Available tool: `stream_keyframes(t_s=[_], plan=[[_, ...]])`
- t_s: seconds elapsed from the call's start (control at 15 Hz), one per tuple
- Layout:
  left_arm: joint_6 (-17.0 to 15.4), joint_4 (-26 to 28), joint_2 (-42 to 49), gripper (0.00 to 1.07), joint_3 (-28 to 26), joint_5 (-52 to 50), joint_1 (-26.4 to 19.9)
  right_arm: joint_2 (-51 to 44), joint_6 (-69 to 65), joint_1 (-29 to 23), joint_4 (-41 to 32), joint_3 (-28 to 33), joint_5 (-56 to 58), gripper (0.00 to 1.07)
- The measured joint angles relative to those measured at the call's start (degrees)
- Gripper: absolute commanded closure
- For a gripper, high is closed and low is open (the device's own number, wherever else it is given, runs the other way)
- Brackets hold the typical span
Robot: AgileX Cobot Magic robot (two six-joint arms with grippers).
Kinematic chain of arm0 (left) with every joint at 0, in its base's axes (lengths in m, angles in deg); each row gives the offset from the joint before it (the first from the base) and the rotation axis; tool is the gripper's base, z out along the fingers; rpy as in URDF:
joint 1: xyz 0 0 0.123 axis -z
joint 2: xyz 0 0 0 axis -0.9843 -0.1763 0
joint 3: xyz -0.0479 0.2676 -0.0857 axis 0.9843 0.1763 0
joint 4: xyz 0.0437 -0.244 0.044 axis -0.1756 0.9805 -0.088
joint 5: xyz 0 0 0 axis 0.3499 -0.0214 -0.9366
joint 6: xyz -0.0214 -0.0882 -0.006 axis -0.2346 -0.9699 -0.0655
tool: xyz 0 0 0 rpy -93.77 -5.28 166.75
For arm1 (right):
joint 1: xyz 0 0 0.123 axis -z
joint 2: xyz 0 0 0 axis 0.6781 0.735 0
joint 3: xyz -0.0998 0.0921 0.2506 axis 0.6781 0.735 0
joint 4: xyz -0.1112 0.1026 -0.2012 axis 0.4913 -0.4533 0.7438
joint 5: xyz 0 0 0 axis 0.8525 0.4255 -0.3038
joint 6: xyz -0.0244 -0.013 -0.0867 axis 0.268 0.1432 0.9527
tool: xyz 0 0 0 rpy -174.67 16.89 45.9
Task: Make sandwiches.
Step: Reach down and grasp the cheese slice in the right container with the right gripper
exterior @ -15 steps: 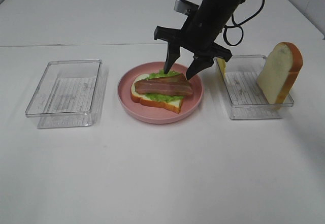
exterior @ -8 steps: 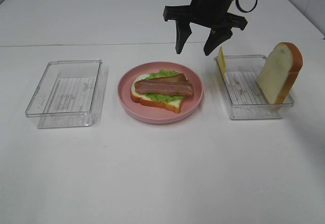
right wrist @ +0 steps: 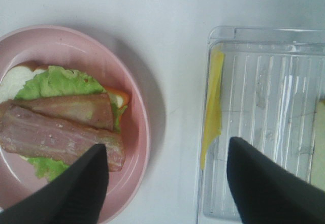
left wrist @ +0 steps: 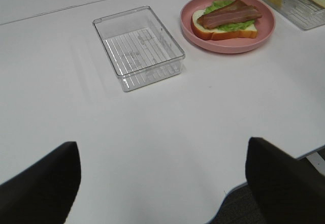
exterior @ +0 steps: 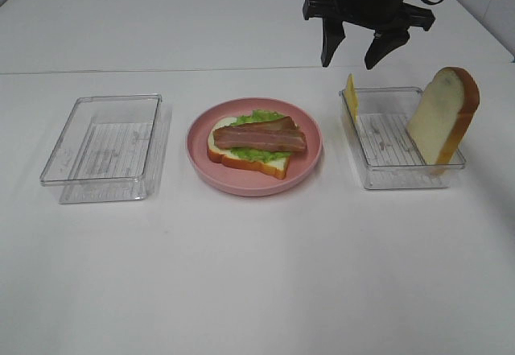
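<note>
Right gripper (exterior: 350,62) hung in the air, fingers (right wrist: 84,186) spread, nothing held. Open sandwich (exterior: 257,142) (bread, lettuce, bacon) lay on pink plate (exterior: 241,186), well below and out past one finger. Cheese slice (exterior: 351,96) stood on edge against wall of right tray (exterior: 402,176), below the finger gap. Bread slice (exterior: 442,113) leaned beyond the other finger. Left gripper (left wrist: 162,193) also spread, empty; left tray (left wrist: 138,49) ahead of its fingers.
</note>
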Motion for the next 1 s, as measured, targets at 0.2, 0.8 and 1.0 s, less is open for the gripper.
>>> stream_keyframes(t_s=[0.2, 0.8, 1.0], plan=[[0.0, 0.0, 0.0, 0.23, 0.0, 0.0, 0.0, 2.6, -0.1, 2.3, -0.9, -0.1, -2.5, 0.45], [0.0, 0.0, 0.0, 0.23, 0.0, 0.0, 0.0, 7.5, -0.8, 2.5, -2.9, -0.2, -3.4, 0.75], [0.0, 0.0, 0.0, 0.23, 0.0, 0.0, 0.0, 7.5, -0.8, 2.5, -2.2, -0.3, -1.9, 1.07]])
